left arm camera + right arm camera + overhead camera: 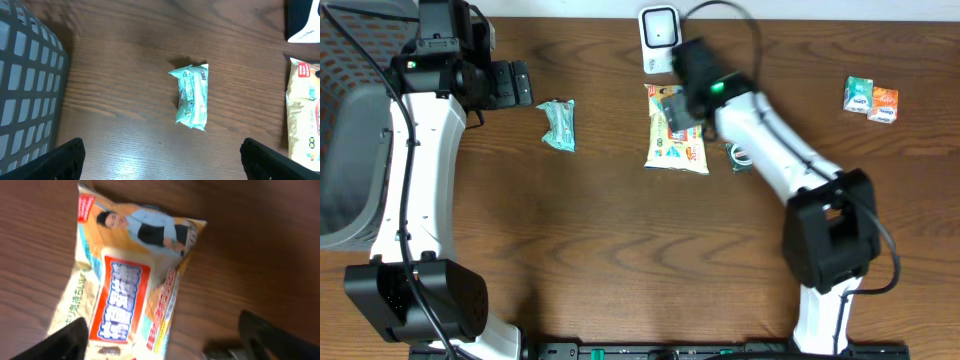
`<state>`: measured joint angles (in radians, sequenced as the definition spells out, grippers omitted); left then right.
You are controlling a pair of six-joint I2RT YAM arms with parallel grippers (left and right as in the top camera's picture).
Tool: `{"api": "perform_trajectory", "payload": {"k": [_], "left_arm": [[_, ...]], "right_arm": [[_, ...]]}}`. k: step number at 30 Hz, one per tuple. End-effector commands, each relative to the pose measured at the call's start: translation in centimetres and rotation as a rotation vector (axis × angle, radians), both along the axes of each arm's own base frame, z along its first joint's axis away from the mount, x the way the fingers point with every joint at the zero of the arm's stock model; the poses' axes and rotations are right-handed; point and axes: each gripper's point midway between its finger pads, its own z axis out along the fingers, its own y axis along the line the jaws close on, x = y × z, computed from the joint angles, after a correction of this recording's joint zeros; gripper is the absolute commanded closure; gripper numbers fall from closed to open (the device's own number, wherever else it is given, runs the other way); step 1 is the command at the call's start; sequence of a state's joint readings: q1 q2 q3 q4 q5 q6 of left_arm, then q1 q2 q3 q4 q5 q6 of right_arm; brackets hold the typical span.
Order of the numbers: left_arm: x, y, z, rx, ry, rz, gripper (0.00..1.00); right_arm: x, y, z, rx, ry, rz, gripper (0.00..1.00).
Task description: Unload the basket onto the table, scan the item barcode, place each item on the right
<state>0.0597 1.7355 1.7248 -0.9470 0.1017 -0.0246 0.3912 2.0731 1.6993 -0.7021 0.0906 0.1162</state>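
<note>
A yellow wipes pack (677, 138) with a red label lies flat on the table, just below the white barcode scanner (660, 35). My right gripper (673, 110) hovers over the pack's top end, open. In the right wrist view the pack (125, 290) lies under and between the spread fingers, and the gripper (165, 345) holds nothing. A teal packet (558, 125) lies to the left. It sits ahead of my left gripper (160, 160) in the left wrist view, where the packet (192, 95) is well clear of the wide-open jaws. The left gripper (520, 85) stands beside the packet, up and to its left.
A grey mesh basket (350, 170) stands at the left edge, also in the left wrist view (25, 90). Two small boxes (871, 100), one green and one orange, rest at the far right. A small dark and pale object (738, 153) lies right of the yellow pack.
</note>
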Motion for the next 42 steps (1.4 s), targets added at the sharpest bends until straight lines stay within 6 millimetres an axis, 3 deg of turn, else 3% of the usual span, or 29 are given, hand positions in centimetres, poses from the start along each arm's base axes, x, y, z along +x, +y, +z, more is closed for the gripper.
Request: {"api": "perform_trajectory", "payload": {"k": [1,4,7,14,16,19,20,21,23,28,33,37,40,42], "left_arm": [[-0.2,-0.1,-0.1,0.008,0.008,-0.013,0.02],[-0.2,-0.1,-0.1,0.008,0.008,-0.013,0.02],[-0.2,-0.1,-0.1,0.008,0.008,-0.013,0.02],[-0.2,-0.1,-0.1,0.008,0.008,-0.013,0.02],[-0.2,-0.1,-0.1,0.008,0.008,-0.013,0.02],[-0.2,-0.1,-0.1,0.008,0.008,-0.013,0.02],[-0.2,-0.1,-0.1,0.008,0.008,-0.013,0.02],[-0.2,-0.1,-0.1,0.008,0.008,-0.013,0.02],[-0.2,-0.1,-0.1,0.008,0.008,-0.013,0.02],[-0.2,-0.1,-0.1,0.008,0.008,-0.013,0.02],[-0.2,-0.1,-0.1,0.008,0.007,-0.013,0.02],[-0.2,-0.1,-0.1,0.008,0.008,-0.013,0.02],[-0.2,-0.1,-0.1,0.008,0.008,-0.013,0.02],[-0.2,-0.1,-0.1,0.008,0.008,-0.013,0.02]], "right_arm": [[-0.2,1.5,-1.5,0.298,0.136,0.062,0.04],[-0.1,1.4,-2.8,0.406,0.192,0.074,0.02],[-0.6,3.0,-4.0,0.573,0.267,0.135,0.03],[-1.5,3.7,-8.0,0.586,0.367,0.098,0.05],[-2.0,4.2,-8.9,0.592,0.394,0.106,0.18],[-2.3,4.5,-10.1,0.569,0.408,0.104,0.71],[-2.2,4.3,-10.3,0.552,0.402,0.098,0.94],[-2.1,4.1,-10.5,0.534,0.394,0.087,0.99],[-1.5,3.8,-9.9,0.516,0.372,0.064,0.99],[0.5,1.9,-5.7,0.387,0.237,0.021,0.99],[1.9,-2.2,0.5,-0.028,-0.016,-0.073,0.99],[1.5,-3.6,4.4,-0.428,-0.198,-0.115,0.99],[0.6,-3.5,6.0,-0.689,-0.273,-0.101,0.99],[0.1,-3.0,6.0,-0.814,-0.274,-0.049,0.99]]}}
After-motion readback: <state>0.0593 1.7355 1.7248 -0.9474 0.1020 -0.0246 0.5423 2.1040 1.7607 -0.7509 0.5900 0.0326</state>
